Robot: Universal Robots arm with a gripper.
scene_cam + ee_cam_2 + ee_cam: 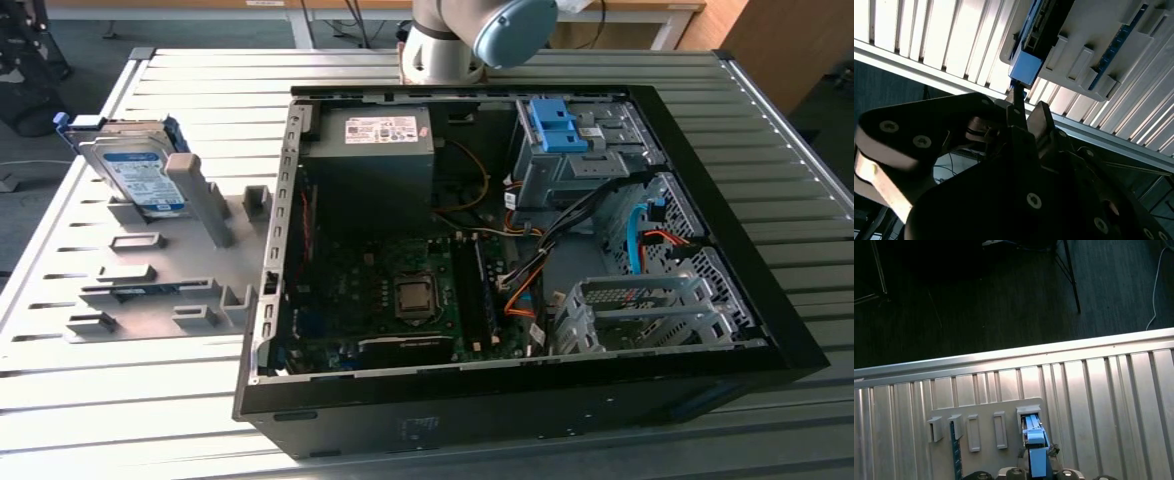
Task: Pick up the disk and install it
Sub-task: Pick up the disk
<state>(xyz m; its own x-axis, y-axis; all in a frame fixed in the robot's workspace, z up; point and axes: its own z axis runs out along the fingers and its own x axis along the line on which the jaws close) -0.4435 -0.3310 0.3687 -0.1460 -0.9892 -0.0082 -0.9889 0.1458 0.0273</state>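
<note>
The disk (138,172) stands on edge in a slot of the grey fixture plate (160,300), on the exterior view's left. It is a silver drive with a white-and-blue label in a blue carrier. In the first wrist view the disk (1034,446) shows edge-on in the plate (985,420). In the second wrist view the carrier's blue end (1026,70) lies just beyond my gripper (1027,107), which points at it without touching. Nothing is held. The arm (467,40) shows at the far edge of the table.
An open black computer case (534,250) lies on the slatted metal table (107,420), with a blue-latched drive cage (567,140) at its far end and a grey power supply (374,150). The table edge (1014,357) drops to a dark floor beyond the plate.
</note>
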